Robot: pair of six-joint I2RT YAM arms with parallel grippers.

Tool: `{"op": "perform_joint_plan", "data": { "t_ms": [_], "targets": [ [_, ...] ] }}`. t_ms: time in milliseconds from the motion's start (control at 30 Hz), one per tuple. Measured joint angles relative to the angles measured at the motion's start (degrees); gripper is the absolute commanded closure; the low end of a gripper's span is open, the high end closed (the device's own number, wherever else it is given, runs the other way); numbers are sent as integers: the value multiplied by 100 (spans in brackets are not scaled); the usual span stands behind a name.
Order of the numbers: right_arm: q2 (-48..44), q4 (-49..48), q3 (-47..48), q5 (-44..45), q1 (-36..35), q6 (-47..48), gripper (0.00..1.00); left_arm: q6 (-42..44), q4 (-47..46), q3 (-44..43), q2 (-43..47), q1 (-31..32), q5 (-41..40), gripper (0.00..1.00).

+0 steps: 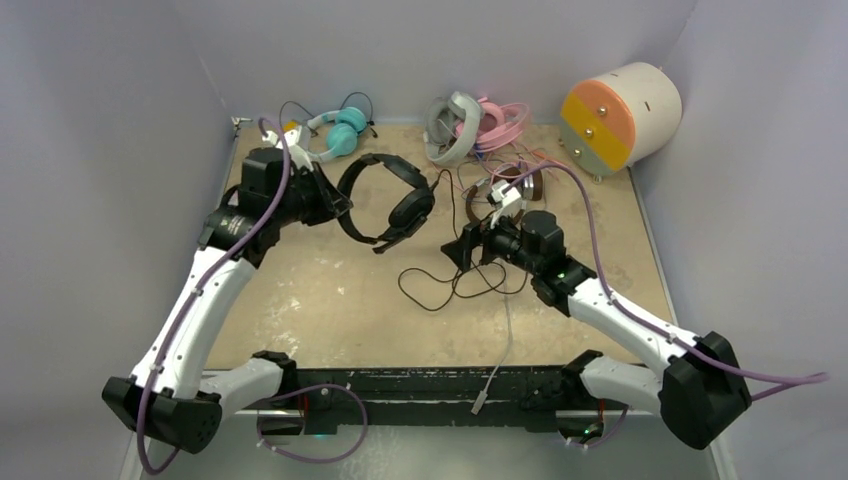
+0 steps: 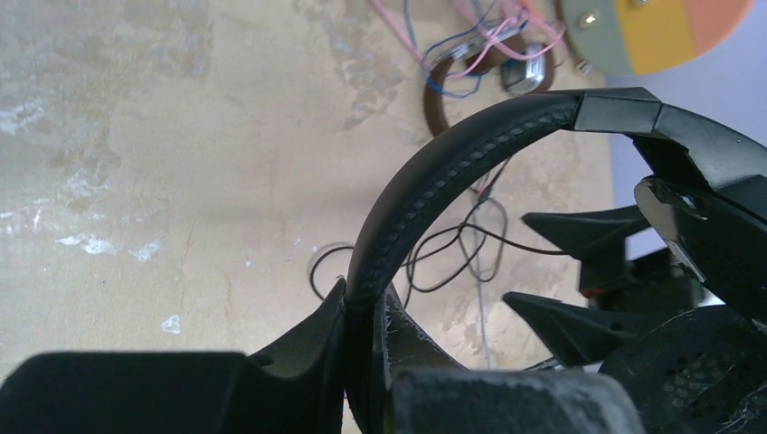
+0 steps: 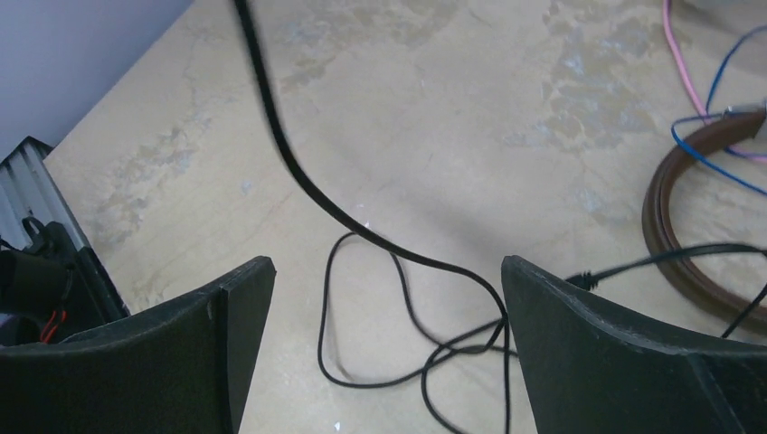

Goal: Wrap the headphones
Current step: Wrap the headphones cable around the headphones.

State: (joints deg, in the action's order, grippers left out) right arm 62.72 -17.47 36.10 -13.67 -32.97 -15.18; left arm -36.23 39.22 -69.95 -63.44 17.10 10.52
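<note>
The black headphones (image 1: 385,200) hang off the table, held by their headband (image 2: 434,185). My left gripper (image 1: 335,205) is shut on that headband; it also shows in the left wrist view (image 2: 366,303). Their thin black cable (image 1: 455,280) trails down and lies in loose loops on the table (image 3: 398,298). My right gripper (image 1: 462,250) is open and empty well above those loops, with the loops showing between its fingers (image 3: 389,267). Teal-and-white headphones (image 1: 335,130), grey-white headphones (image 1: 450,128), pink headphones (image 1: 500,122) and brown-and-silver headphones (image 1: 515,182) lie at the back.
A big cream cylinder (image 1: 622,115) with an orange-and-yellow face stands at the back right. Pink, blue and red cables tangle around the brown headband (image 3: 665,226). A white cable (image 1: 497,360) runs over the front edge. Grey walls close in three sides.
</note>
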Motion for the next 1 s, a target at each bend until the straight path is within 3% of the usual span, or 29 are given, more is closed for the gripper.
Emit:
{"op": "perform_joint_plan", "data": {
  "t_ms": [300, 533, 667, 833, 1000],
  "targets": [
    [662, -1126, 33, -802, 0, 216, 10, 44, 542, -1106, 407, 0, 402, 100],
    [1071, -1937, 35, -1440, -2, 46, 45, 31, 557, -1180, 601, 0, 1331, 100],
    [826, -2041, 35, -1412, 0, -59, 65, 98, 614, -1163, 599, 0, 1421, 100],
    [131, -1799, 35, -1167, -2, -50, 97, 391, 651, -990, 625, 0, 1244, 100],
    [-428, -1311, 151, -1067, 0, 79, 100, 708, 654, -807, 629, 0, 957, 100]
  ]
}}
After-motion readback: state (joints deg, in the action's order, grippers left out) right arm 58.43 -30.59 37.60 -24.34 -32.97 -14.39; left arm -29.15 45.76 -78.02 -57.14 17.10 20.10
